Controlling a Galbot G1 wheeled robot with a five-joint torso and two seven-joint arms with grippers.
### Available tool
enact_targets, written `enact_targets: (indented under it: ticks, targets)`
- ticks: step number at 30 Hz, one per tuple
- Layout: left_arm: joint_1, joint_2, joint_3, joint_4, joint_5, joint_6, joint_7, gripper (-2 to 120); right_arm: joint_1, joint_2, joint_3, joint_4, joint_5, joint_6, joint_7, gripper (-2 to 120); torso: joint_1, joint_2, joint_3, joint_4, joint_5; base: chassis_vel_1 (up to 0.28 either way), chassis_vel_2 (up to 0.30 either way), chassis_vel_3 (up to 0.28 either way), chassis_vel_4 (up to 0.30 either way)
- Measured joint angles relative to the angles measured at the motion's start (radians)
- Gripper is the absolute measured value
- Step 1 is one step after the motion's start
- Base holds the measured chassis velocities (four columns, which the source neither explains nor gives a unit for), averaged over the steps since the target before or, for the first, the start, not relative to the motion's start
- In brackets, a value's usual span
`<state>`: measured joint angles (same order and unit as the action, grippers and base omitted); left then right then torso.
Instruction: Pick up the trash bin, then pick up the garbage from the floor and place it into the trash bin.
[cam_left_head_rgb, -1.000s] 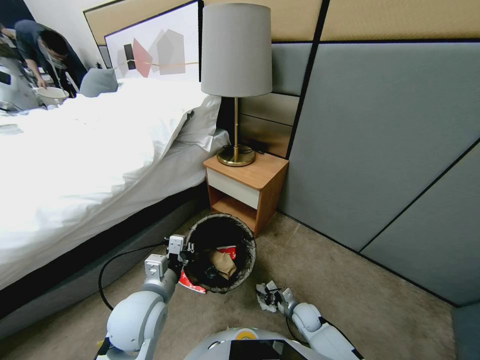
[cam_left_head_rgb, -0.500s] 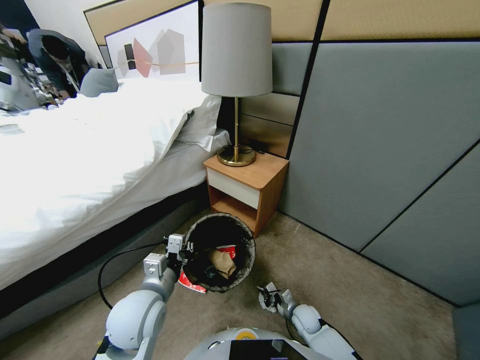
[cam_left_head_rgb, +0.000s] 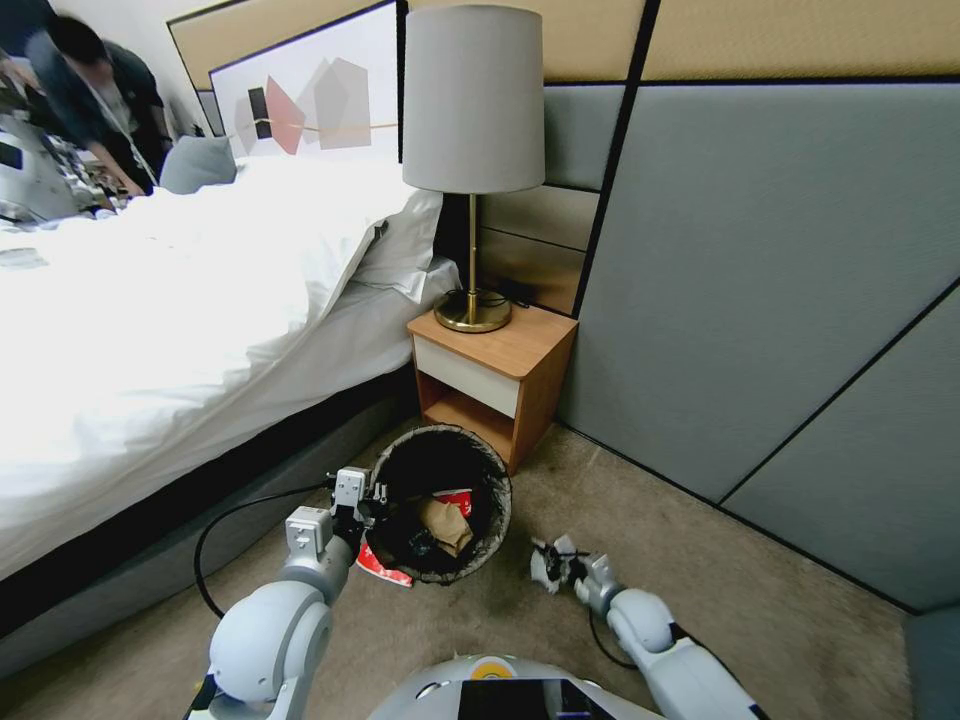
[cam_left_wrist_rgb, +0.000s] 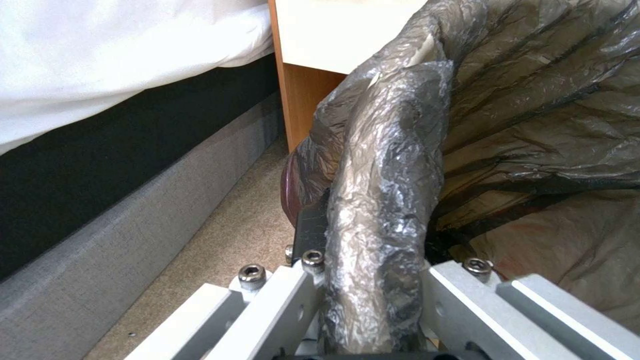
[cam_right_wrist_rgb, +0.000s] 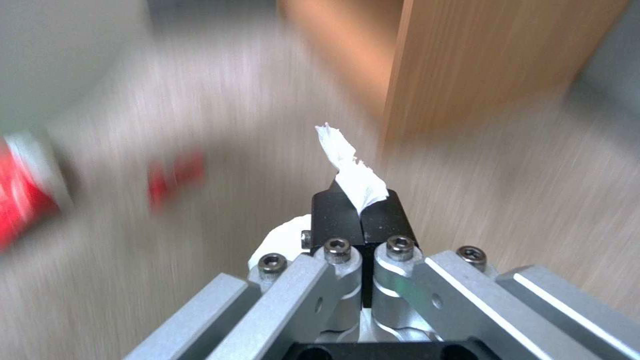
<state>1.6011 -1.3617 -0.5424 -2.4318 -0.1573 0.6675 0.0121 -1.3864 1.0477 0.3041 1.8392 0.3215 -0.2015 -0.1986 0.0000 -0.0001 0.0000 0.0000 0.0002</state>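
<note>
The trash bin (cam_left_head_rgb: 497, 500), lined with a black bag, is tipped so its mouth faces me, in front of the nightstand. My left gripper (cam_left_head_rgb: 366, 507) is shut on its near-left rim; the left wrist view shows the jaws (cam_left_wrist_rgb: 373, 280) clamped over the bag-covered rim (cam_left_wrist_rgb: 390, 190). Inside lie a crumpled brown paper bag (cam_left_head_rgb: 446, 526) and a red-and-white cup (cam_left_head_rgb: 456, 497). Right of the bin, well above the carpet, my right gripper (cam_left_head_rgb: 562, 570) is shut on a white tissue wad (cam_left_head_rgb: 545, 566). The tissue (cam_right_wrist_rgb: 357, 180) sticks out past the closed right gripper (cam_right_wrist_rgb: 360, 212).
A red-and-white piece of litter (cam_left_head_rgb: 384, 571) lies at the bin's near-left foot. The wooden nightstand (cam_left_head_rgb: 495, 385) with a lamp (cam_left_head_rgb: 472, 160) stands behind the bin, the bed (cam_left_head_rgb: 170, 330) to the left, grey wall panels (cam_left_head_rgb: 780, 300) to the right. Open carpet (cam_left_head_rgb: 720, 600) lies to the right.
My right gripper has moved mainly upward, carrying the tissue wad off its earlier spot. The left gripper and bin have stayed put.
</note>
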Motion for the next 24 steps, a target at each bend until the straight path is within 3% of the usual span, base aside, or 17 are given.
enact_targets:
  ticks: [12,24]
  targets:
    - [-0.001,0.004,-0.008,0.002,-0.011,0.004,-0.001,1,-0.015,-0.083,0.140,0.334,0.136,-0.067,0.057,0,0.000,0.000,0.000,-0.0001,0.0000,0.000,0.000,0.000,0.000]
    - [-0.002,0.016,-0.004,0.015,-0.015,0.009,0.000,1,0.035,-0.099,0.135,0.518,0.214,-0.111,0.130,0,0.000,0.000,0.000,0.0000,-0.0001,0.000,0.000,0.000,0.000]
